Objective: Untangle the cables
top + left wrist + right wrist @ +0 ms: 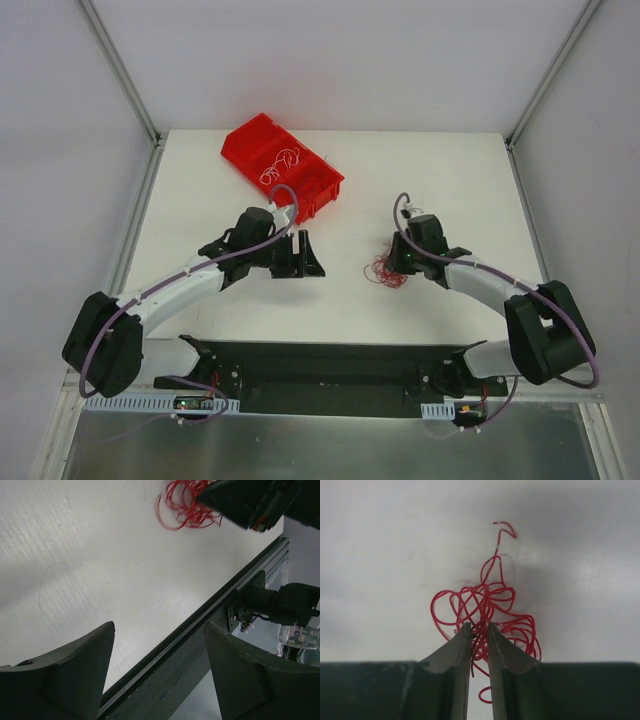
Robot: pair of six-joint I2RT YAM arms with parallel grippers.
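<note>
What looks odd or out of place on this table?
The red plastic compartment bin sits crooked, diagonal to the far edge of the white table, with a whitish curly wire loose inside. Nearer, a messy knot of thin red wire rests on the table, pinched by the right gripper.

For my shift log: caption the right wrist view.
Right fingers pinch strands of the red cable tangle on the white table.

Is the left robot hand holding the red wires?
No, the left gripper is open and empty; the red cables sit between the right gripper's fingers.
</note>
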